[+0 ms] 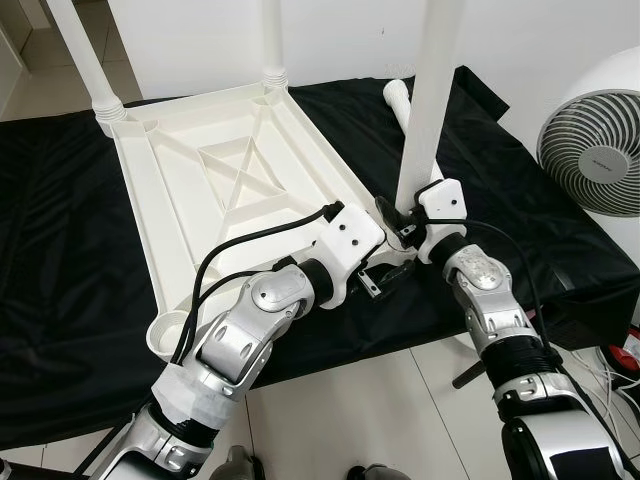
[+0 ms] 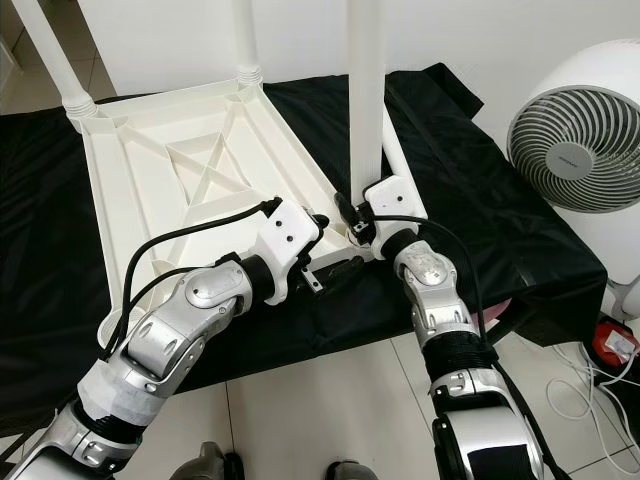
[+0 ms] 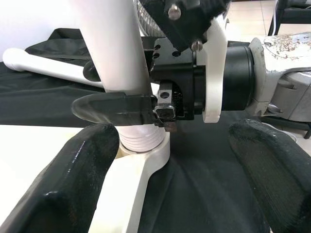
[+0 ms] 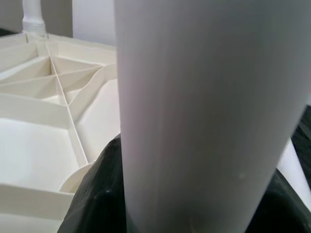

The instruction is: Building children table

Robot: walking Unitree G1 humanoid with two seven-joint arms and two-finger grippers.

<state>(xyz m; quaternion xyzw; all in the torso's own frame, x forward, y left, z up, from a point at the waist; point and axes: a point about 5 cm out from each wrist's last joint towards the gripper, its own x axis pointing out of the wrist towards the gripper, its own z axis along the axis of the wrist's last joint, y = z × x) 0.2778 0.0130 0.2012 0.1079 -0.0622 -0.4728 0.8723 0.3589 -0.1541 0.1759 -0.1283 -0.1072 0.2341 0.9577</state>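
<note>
White ribbed tabletop (image 1: 230, 190) lies upside-down, three legs (image 1: 428, 95) upright.

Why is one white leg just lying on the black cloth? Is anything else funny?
The table top lies upside down with three legs standing in its corners. The fourth leg lies loose on the black cloth, and the near left corner socket is empty. The right gripper holds the near right leg.

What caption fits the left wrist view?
Right gripper clamps the upright white leg at its corner socket; open left gripper waits nearby.
</note>
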